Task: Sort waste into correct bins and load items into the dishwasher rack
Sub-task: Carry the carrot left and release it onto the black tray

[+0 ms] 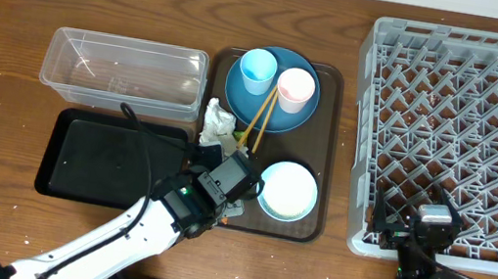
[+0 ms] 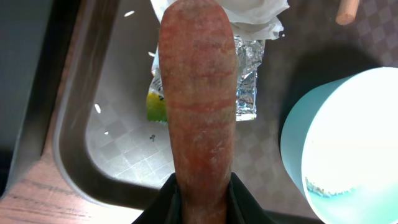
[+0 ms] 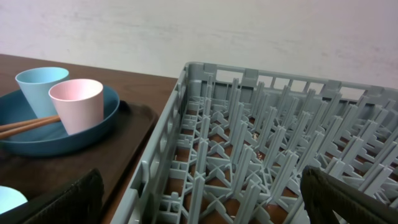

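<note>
My left gripper [image 2: 200,210] is shut on the orange carrot piece [image 2: 199,99], which it holds just above the brown serving tray [image 2: 118,155]. Under the carrot lie the yellow-green wrapper [image 2: 155,104] and the crumpled white tissue [image 2: 252,14], with loose rice grains [image 2: 97,108] nearby. In the overhead view the left gripper [image 1: 234,172] sits between the tissue [image 1: 218,121] and the white bowl [image 1: 287,189]. The blue plate [image 1: 276,112] carries the light blue cup [image 1: 258,70], pink cup [image 1: 295,89] and chopsticks [image 1: 260,117]. My right gripper [image 3: 208,205] stands open over the front-left corner of the grey rack [image 1: 466,142].
The clear tub [image 1: 124,71] stands left of the serving tray [image 1: 333,83], and the black tray [image 1: 112,161] lies in front of the tub. The bowl [image 2: 348,143] is close on the right of the carrot. The rack's near wall [image 3: 155,155] borders the serving tray.
</note>
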Controlling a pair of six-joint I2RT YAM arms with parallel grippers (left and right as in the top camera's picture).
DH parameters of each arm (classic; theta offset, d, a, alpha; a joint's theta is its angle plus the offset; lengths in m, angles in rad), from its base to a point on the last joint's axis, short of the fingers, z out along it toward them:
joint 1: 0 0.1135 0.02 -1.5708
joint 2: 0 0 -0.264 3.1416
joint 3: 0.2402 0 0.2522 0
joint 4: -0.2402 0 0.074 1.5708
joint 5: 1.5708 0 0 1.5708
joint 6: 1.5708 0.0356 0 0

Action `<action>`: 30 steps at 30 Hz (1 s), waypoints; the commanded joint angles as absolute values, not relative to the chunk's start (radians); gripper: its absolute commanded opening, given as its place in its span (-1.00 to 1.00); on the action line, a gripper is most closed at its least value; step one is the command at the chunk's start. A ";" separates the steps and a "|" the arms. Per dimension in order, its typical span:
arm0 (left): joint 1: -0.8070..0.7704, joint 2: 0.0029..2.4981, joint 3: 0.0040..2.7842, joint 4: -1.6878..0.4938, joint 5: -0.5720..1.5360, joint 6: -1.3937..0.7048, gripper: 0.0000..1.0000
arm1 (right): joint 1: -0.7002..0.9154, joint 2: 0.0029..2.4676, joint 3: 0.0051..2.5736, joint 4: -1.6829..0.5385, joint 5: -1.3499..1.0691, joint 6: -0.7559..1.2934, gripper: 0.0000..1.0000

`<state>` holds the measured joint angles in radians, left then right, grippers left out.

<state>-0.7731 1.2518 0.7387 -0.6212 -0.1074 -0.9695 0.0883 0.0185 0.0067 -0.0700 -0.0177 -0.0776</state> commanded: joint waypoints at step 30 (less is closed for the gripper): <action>-0.116 1.209 0.735 -0.732 -0.282 -0.933 -0.69 | 0.086 0.018 0.006 -0.075 -0.011 -0.080 0.98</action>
